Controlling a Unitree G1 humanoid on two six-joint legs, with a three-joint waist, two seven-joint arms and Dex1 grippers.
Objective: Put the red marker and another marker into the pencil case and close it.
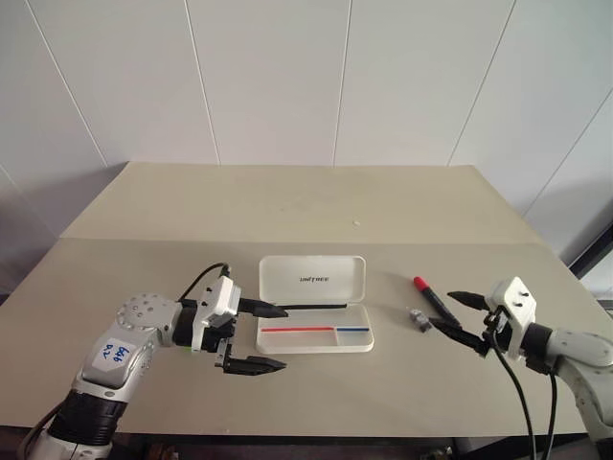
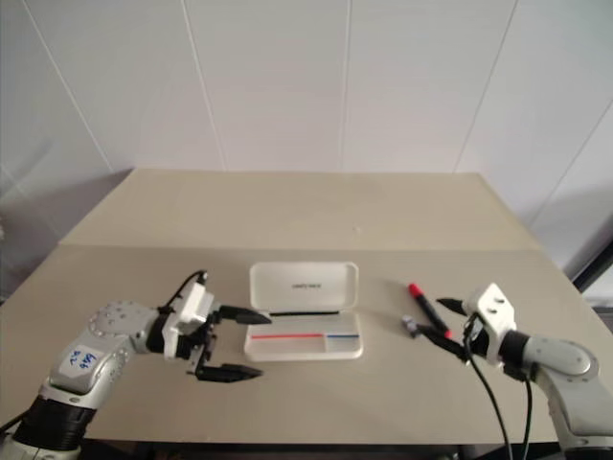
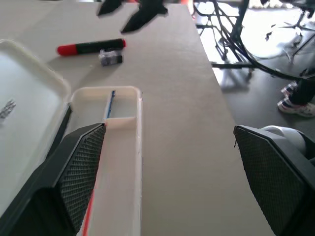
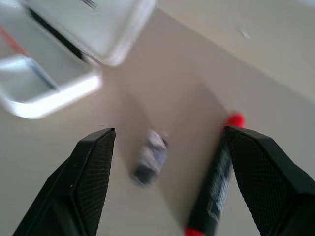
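Beige and bare for the most part, the table (image 1: 287, 206) carries everything in a row near its front edge. On the left, the left gripper (image 1: 263, 337) hangs just above the tabletop with its two black fingers spread wide and nothing between them, pointing sideways toward the middle of the table; one fingertip reaches over the left side of the pencil case (image 1: 314, 303), the other hangs over bare table in front of it. That white case lies open in the middle, its lid folded back flat on the far side with small dark lettering on it, and its tray on the near side showing a red stripe and a shorter blue stripe; a thin dark line runs along the hinge. To the right of the case, apart from it, sits a small grey object (image 1: 419, 319), too small to identify. Just beside that, slightly farther right, the red marker (image 1: 433, 298) lies flat on the table, its red cap pointing away toward the far side. The right gripper (image 1: 462, 316) hovers at the near end of the marker, fingers spread wide and holding nothing; in the right wrist view the marker runs along the inside of one finger while the grey object lies in the gap between the two.
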